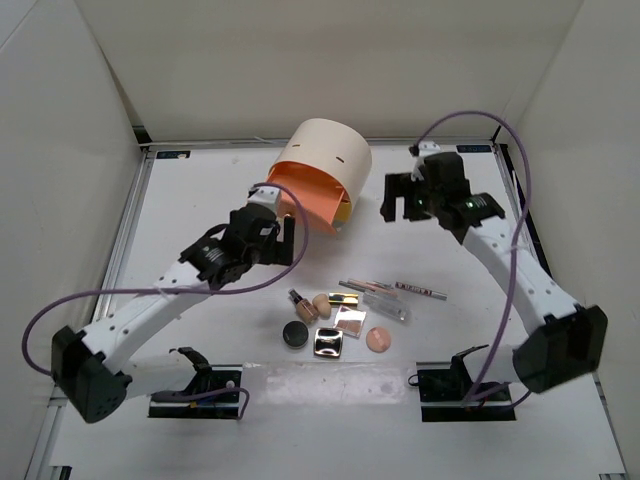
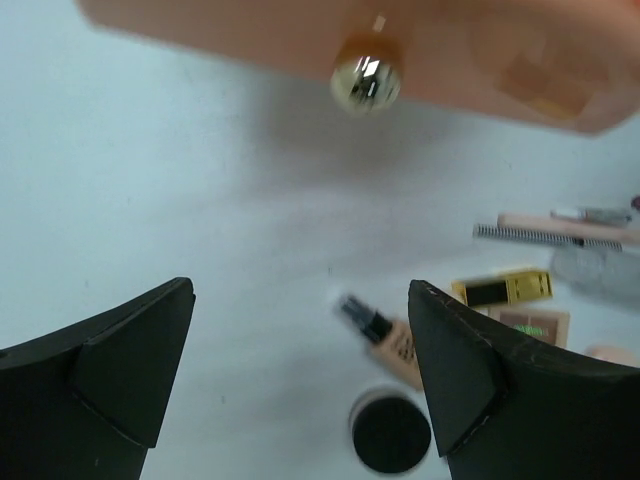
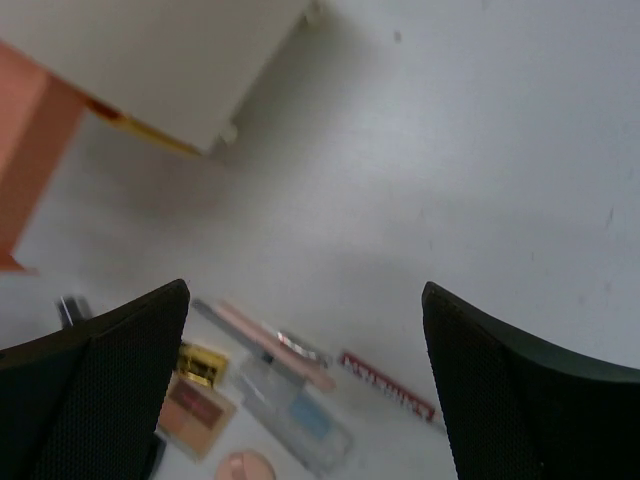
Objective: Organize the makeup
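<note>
The makeup lies in a cluster at the table's middle: a black round compact (image 1: 294, 333), a shiny square compact (image 1: 328, 343), a peach puff (image 1: 379, 339), a beige sponge (image 1: 321, 303), a clear case (image 1: 385, 304) and slim pencils (image 1: 420, 289). My left gripper (image 1: 272, 232) is open and empty, above the table just in front of the orange drawer (image 1: 308, 193); its wrist view shows the gold drawer knob (image 2: 366, 83), a foundation bottle (image 2: 385, 340) and the black compact (image 2: 390, 433). My right gripper (image 1: 400, 203) is open and empty, right of the cylinder; the clear case (image 3: 296, 410) lies below it.
A large cream cylinder (image 1: 330, 160) with an open orange drawer stands at the back middle. White walls enclose the table on three sides. The two arm bases (image 1: 200, 385) stand at the near edge.
</note>
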Action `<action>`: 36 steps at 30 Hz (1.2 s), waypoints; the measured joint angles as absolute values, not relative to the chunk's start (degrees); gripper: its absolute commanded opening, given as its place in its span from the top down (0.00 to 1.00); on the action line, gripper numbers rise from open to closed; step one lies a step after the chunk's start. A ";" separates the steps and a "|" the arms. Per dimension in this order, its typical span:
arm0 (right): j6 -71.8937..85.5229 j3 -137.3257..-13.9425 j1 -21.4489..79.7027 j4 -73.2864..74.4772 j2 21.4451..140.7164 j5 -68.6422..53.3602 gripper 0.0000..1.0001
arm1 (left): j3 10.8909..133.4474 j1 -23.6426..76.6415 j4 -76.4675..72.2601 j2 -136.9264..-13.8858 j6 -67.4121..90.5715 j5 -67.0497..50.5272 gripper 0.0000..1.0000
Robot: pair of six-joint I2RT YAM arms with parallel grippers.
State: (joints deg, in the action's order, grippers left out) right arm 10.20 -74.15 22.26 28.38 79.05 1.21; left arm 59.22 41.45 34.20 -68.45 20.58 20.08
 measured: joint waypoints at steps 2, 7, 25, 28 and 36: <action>11.16 -68.64 22.33 31.83 73.78 1.87 0.01 | 58.08 41.50 38.52 -64.05 22.48 19.29 0.02; 14.94 -59.86 22.63 40.29 68.73 6.48 0.13 | 57.28 41.52 47.29 -57.69 26.26 17.34 0.02; -14.37 -52.18 24.88 45.10 73.52 9.06 0.29 | 55.11 41.76 52.18 -52.07 27.42 14.98 0.02; -18.65 -50.54 24.47 42.94 72.69 7.11 0.36 | 56.62 41.76 51.96 -53.17 25.96 15.14 0.02; -23.51 -49.06 23.07 39.59 77.41 4.01 0.30 | 59.22 41.76 51.03 -56.40 22.98 16.51 0.02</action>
State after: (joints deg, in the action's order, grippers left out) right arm -23.51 -49.06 23.07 39.59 77.41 4.01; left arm 59.22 41.76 51.03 -56.40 22.98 16.51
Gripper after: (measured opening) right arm 0.723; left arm 0.984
